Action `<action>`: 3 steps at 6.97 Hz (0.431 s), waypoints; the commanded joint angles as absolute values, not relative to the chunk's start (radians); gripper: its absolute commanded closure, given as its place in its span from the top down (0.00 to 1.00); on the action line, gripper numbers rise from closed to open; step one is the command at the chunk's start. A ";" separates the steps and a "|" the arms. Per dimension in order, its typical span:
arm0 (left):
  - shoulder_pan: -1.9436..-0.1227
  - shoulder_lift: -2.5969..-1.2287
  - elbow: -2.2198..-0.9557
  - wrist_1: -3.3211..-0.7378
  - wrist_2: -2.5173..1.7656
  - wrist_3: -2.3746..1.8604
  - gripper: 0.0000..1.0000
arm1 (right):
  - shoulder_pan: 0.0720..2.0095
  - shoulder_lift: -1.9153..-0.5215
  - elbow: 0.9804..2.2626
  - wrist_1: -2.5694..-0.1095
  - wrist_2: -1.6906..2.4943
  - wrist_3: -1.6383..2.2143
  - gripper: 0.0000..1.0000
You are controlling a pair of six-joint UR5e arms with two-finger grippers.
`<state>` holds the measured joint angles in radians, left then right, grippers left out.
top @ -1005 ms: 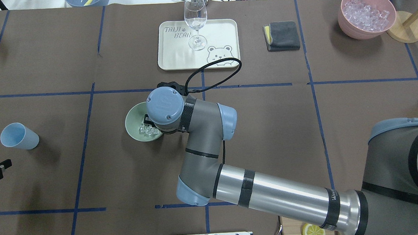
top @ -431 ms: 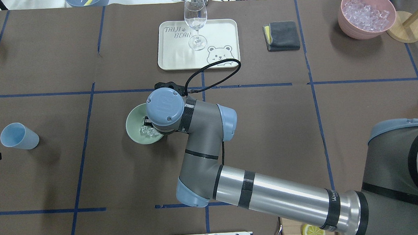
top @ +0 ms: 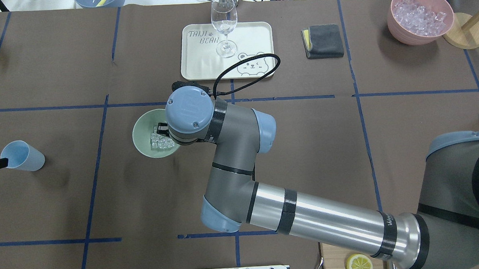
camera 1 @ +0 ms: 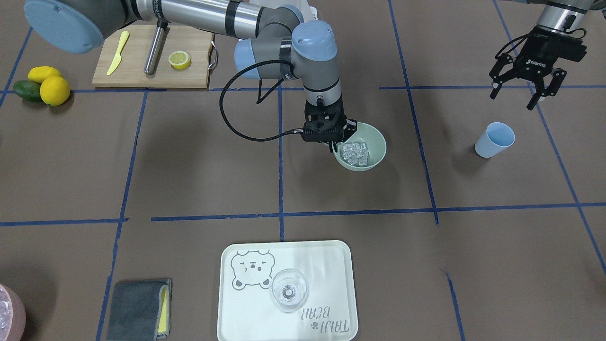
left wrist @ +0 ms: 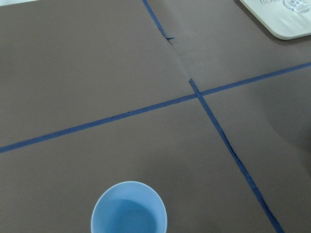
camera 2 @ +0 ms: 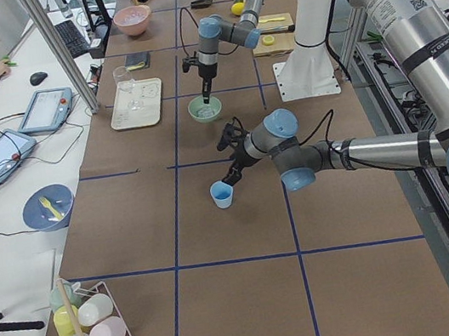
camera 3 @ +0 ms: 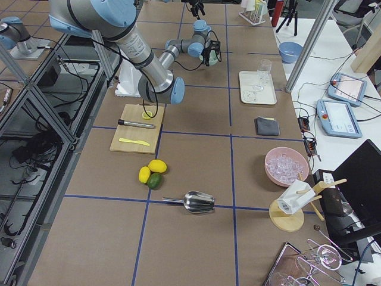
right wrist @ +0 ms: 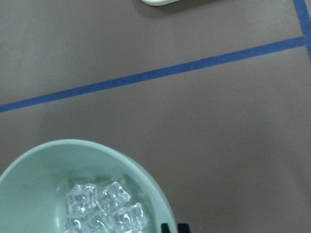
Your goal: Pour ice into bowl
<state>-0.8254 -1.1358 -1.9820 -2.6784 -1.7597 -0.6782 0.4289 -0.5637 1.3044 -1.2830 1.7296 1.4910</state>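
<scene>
One bowl (camera 1: 377, 141), sage green, was held just above the middle of the worktop (camera 1: 189, 166). One clump of ice (camera 1: 356, 153) lay in its bottom, the cubes too bunched to count with confidence; the right wrist view showed roughly five. The right gripper (camera 1: 332, 148) pointed straight down at the bowl's rim on the robot's right side, its fingers drawn close and pinching the rim. The left gripper (camera 1: 515, 97) hung above the worktop with its fingers spread and nothing between them, close to one blue cup (camera 1: 494, 139) that stood upright and empty.

Also noted:
- One tray (camera 1: 331, 265) carrying one stemmed glass (camera 1: 289, 290).
- One grey cloth (top: 323, 41).
- One pink bowl (top: 405, 34) heaped with more ice.
- One cutting board (camera 1: 137, 61) bearing one yellow knife (camera 1: 117, 53) and one lemon half (camera 1: 180, 59).
- Two whole lemons (camera 1: 54, 90) touching one green fruit (camera 1: 26, 91).
- One metal scoop (camera 3: 199, 202).
</scene>
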 commanded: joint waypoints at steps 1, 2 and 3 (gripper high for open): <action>-1.098 -1.286 -1.979 -2.390 -1.960 -0.330 1.00 | 0.483 -0.656 1.481 -1.334 1.782 1.490 0.00; -1.189 -1.355 -1.974 -2.226 -1.974 -0.160 1.00 | 0.511 -0.737 1.605 -1.389 1.807 1.448 0.00; -1.236 -1.467 -1.973 -2.007 -2.021 -0.056 1.00 | 0.546 -0.840 1.721 -1.413 1.831 1.395 0.00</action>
